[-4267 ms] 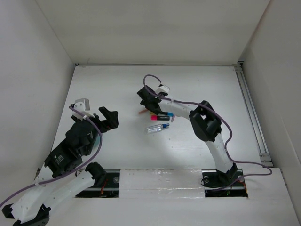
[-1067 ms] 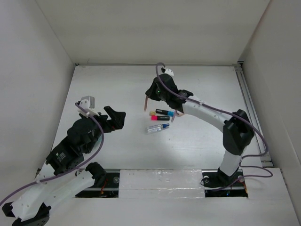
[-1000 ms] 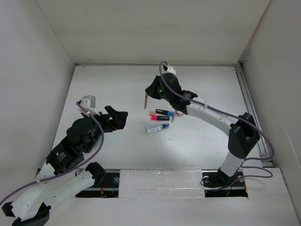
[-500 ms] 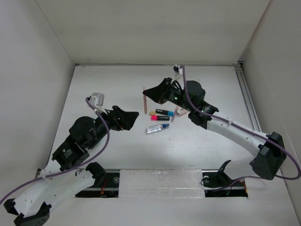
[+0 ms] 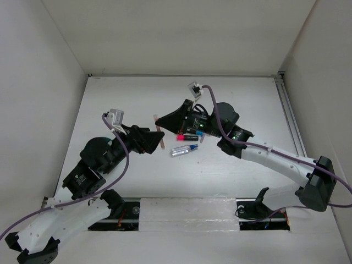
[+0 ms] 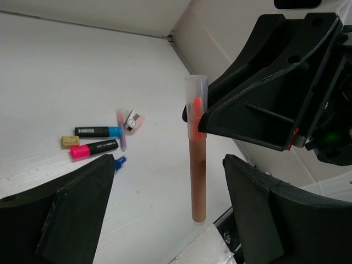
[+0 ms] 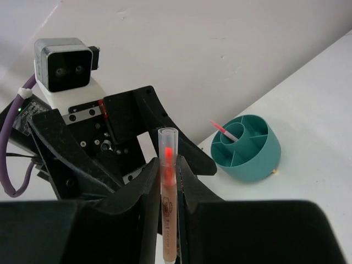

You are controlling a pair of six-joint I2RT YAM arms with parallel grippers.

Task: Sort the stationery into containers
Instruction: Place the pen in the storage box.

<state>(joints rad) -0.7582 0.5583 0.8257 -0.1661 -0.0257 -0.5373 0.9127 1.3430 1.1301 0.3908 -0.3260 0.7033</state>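
**Brown pen held up between my two grippers**

Both arms meet over the middle of the white table (image 5: 236, 102). In the right wrist view a teal cup (image 7: 250, 165), split into compartments, stands on the table past the left gripper. A thin pink pencil (image 7: 224, 130) leans in one compartment.

My right gripper (image 7: 168, 171) is clamped on a brown pen with a clear cap over its orange tip, held off the table. From above, its long axis runs far-to-near, capped end toward the far wall.

My left gripper (image 6: 169, 162) stands wide, one finger either side of the pen's lower end, not touching it.

Black markers (image 6: 93, 148), a blue-capped bottle (image 5: 184, 149) and a small eraser (image 6: 133, 121) lie together just right of the pen.
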